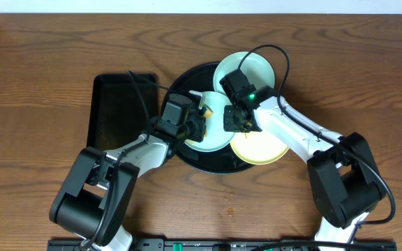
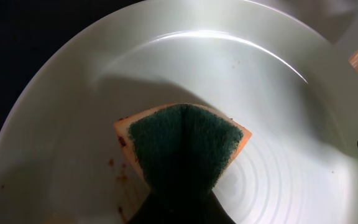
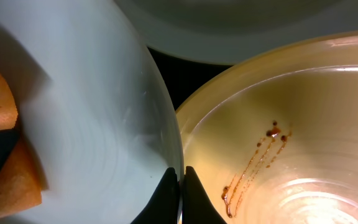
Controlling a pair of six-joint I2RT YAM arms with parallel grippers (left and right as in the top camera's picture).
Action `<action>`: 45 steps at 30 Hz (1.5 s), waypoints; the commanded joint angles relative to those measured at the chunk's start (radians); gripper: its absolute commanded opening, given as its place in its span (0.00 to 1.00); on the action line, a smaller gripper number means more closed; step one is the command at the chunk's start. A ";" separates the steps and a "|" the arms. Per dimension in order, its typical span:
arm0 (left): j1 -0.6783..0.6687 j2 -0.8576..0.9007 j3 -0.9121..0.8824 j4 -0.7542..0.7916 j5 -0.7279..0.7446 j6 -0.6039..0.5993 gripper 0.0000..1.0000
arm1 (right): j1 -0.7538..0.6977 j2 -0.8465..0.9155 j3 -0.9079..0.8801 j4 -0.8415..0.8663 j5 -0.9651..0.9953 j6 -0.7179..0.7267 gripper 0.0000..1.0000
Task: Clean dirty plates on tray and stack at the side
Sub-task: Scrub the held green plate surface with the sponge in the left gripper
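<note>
- The left gripper is clenched on a sponge. The sponge has a coarse dark-green scouring face over a soft orange body, and it is pressed face-up on the mint plate.
- The right gripper is pinched shut on that plate's thin rim, on the side nearest the yellow plate, apparently to steady it.
- The mint plate is smooth, glossy plastic, round and shallow, with faint concentric rings in its well. A few small reddish specks show just beside the sponge.
- The step in hand looks like scrubbing the first plate: one arm braces while the other wipes.
- The next move probably calls for sweeping the sponge over those specks without dragging the light plate out of the pinch. After that the plate can be lifted out to the side.
- The yellow plate lies just beside the mint one, its rim close to the pinched edge. It carries a thin brown streak with droplets, so it is not yet cleaned.
- A second mint plate sits at the far side, overhanging the tray's edge.
- All three rest on the round, glossy black tray with its raised rim.
- A rectangular tray, matte black, lies to the left on the brown wood-grain tabletop, where no plate is stacked yet.
</note>
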 commanded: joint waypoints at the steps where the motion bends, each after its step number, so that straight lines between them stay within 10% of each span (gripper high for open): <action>1: -0.003 0.029 -0.009 0.011 -0.014 0.000 0.08 | 0.011 0.024 -0.002 -0.003 -0.074 -0.031 0.01; 45: 0.015 0.100 -0.008 0.285 -0.114 0.030 0.08 | 0.010 0.024 -0.002 -0.005 -0.078 -0.050 0.01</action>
